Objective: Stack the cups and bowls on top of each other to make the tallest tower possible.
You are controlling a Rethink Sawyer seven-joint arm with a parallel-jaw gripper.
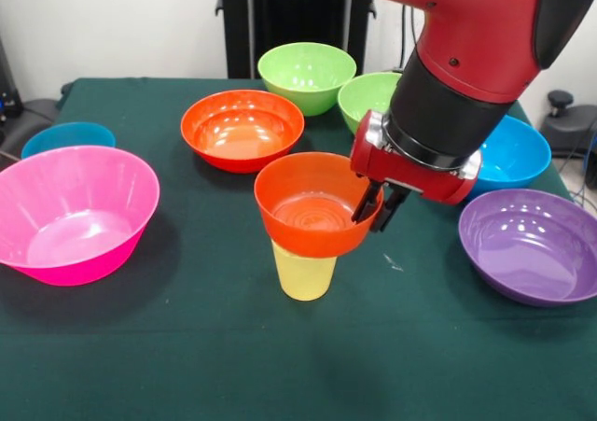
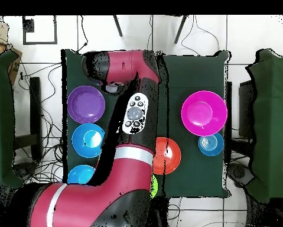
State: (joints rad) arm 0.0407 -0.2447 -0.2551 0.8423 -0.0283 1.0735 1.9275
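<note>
- The pale-yellow cup stood upright near the middle of the green table, toward its front edge.
- A small orange bowl sat on top of this cup, opening upward and a little tilted; it hid the rim of the cup.
- The gripper was at the right rim of this orange bowl. Its 2 dark fingers were closed on the bowl's wall, 1 inside and 1 outside.
- The red and black arm came down from the upper right; in the overhead view it covered the cup and the bowl on it.
- Behind the stack a larger orange bowl rested on the table, apart from it.
- Farther back were 2 lime green bowls, one in plain sight and the other partly behind the arm.
- At the left the big pink bowl stood flat, and a blue bowl was just behind it.
- At the right lay the wide purple bowl, with another blue bowl behind it.
- The overhead view showed a third blue bowl, beside the arm.
</note>
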